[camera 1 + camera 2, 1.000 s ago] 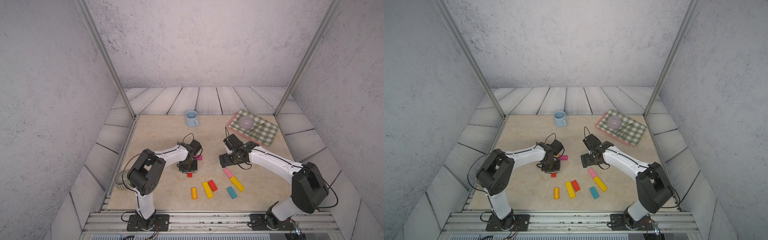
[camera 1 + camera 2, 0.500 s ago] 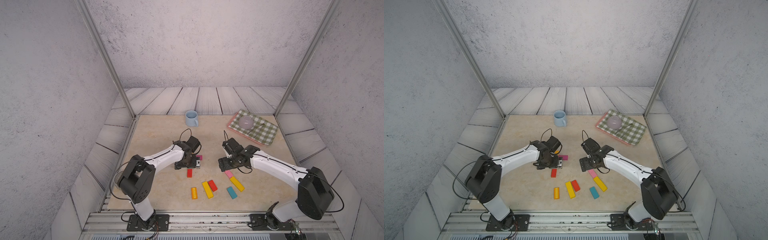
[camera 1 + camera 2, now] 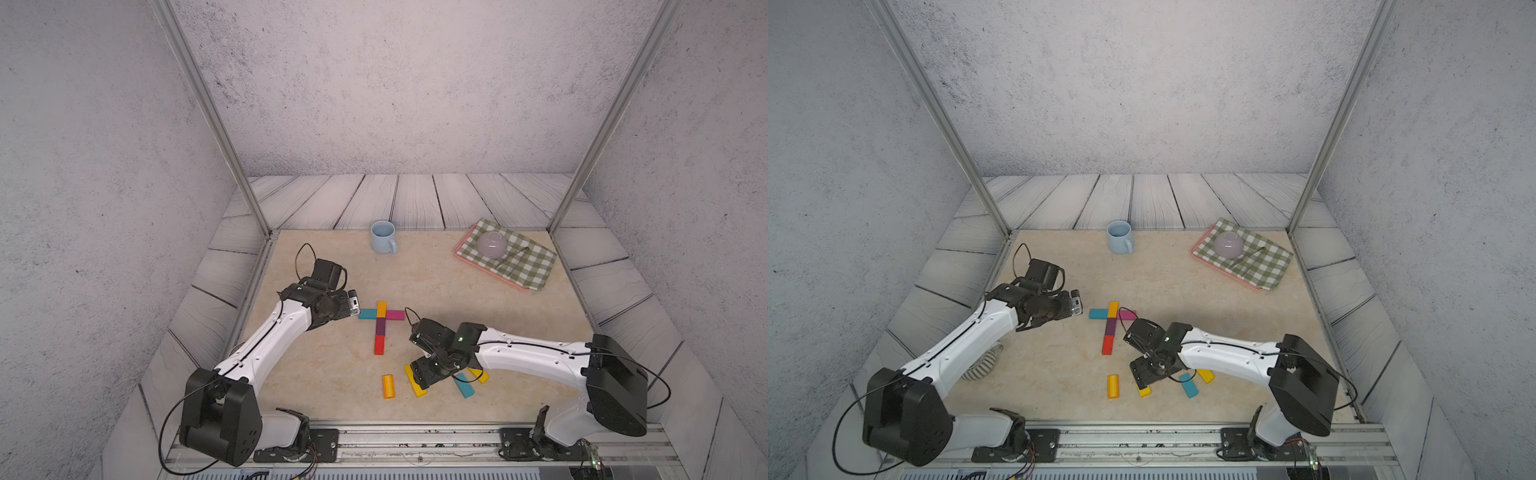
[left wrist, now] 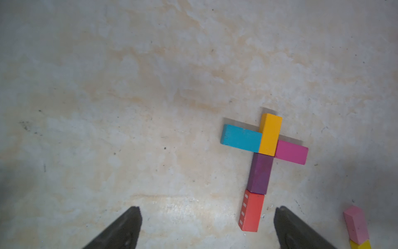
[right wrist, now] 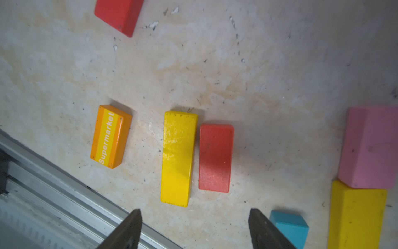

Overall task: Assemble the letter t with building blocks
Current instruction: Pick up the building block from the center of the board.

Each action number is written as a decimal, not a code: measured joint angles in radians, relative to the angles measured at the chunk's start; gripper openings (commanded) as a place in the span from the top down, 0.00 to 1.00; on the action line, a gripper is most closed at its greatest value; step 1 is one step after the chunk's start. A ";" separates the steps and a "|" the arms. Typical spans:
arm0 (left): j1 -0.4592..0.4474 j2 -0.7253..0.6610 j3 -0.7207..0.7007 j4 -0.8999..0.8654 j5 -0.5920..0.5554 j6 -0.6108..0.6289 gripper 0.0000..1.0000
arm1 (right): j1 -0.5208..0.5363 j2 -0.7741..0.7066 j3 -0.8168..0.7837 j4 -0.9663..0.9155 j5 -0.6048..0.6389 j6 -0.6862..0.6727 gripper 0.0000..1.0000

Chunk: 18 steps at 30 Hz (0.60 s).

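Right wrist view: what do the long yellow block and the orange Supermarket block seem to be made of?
Long yellow block: probably painted wood; glossy coat with worn streaks and dark chips along its end edges. Orange Supermarket block: likely the same, smooth glossy paint, white printed lettering, dark specks at the corners.

In both top views my right gripper covers the loose red block whole and part of the long yellow block, at five o'clock from the cross of blocks. My right arm hides the pink block. My right wrist view cuts off the loose teal block. At eight o'clock, under my left arm, something striped is too hidden to name.
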<state>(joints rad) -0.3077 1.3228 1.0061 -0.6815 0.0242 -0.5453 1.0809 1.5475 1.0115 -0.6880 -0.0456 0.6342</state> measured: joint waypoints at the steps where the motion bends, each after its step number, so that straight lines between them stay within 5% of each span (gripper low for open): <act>1: 0.010 -0.008 -0.011 0.008 0.002 0.017 0.01 | 0.006 0.014 0.000 0.000 -0.008 0.008 0.23; 18: 0.071 -0.005 -0.042 0.083 0.071 0.090 0.01 | 0.089 0.193 0.079 -0.045 -0.056 0.023 0.24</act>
<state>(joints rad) -0.2367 1.3174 0.9638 -0.5987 0.0956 -0.4553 1.1694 1.7405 1.0908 -0.7334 -0.1013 0.6575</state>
